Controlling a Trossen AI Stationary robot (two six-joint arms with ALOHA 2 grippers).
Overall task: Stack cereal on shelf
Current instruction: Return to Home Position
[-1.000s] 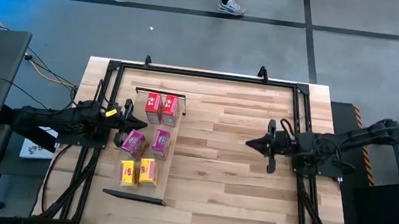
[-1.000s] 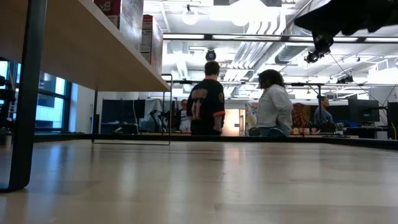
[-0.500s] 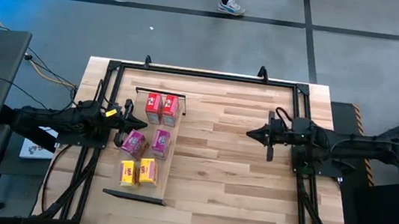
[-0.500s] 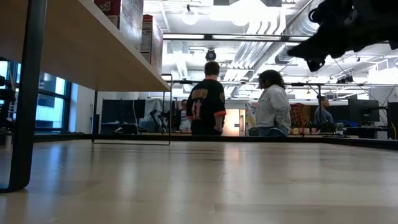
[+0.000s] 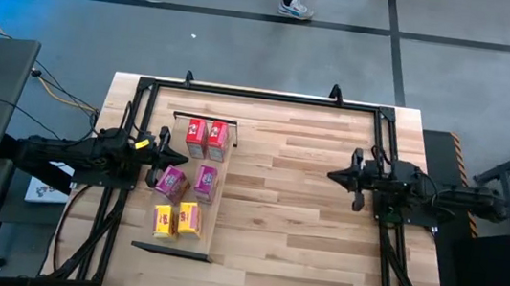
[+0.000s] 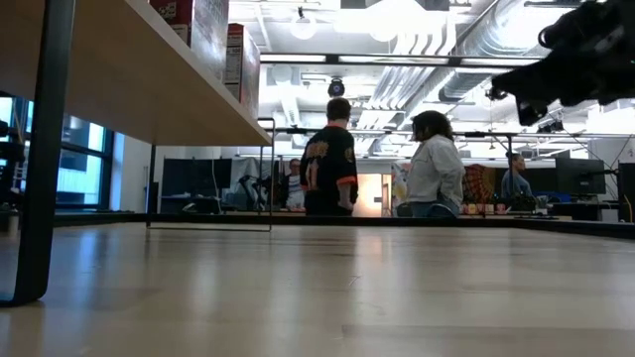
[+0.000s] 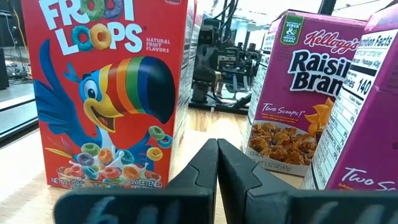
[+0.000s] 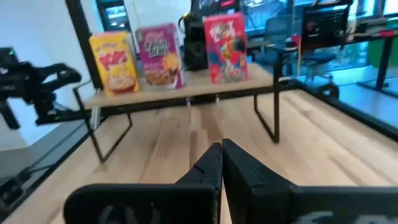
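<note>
Striped tabletop (image 5: 276,213) is left open between the arms. The right gripper (image 5: 333,177), fingers pressed together, has been drawn back toward the right rail within the last second. All six cereal boxes (image 5: 191,182) are seen paired on the shelf (image 5: 178,243), so stacking is judged finished. The left gripper (image 5: 165,157), likewise closed, is parked beside them.

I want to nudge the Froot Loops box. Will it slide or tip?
Likely tips if pushed high: the Froot Loops box stands upright on a narrow base. Probably light, being thin cardboard. Pushed low, it may slide on the smooth shelf.
</note>
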